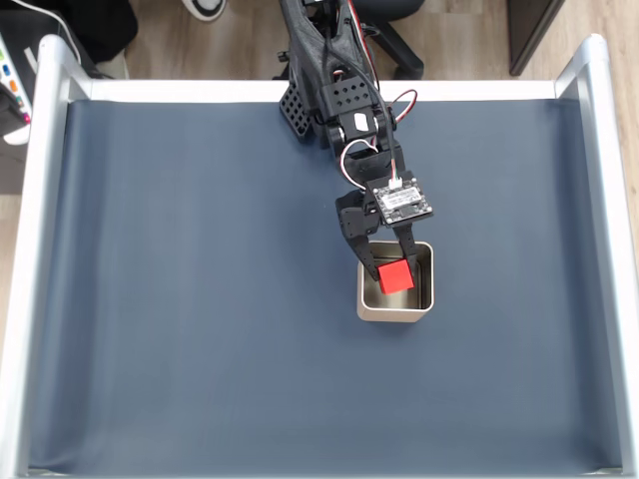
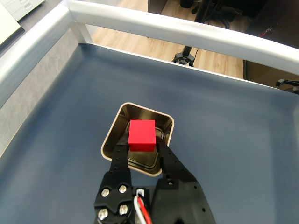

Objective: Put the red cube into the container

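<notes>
Gripper (image 1: 390,267) clamped on the red cube (image 1: 395,276), one finger on each side, seen in both views. Cube (image 2: 142,135) held over the open mouth of the container (image 1: 423,261), within its rim outline. Container (image 2: 114,132) stands on the blue worktop (image 1: 200,299), right of centre in the fixed view.

No text, label, brand or number can be read. The small board (image 1: 404,202) on the arm carries markings too small to make out.
</notes>
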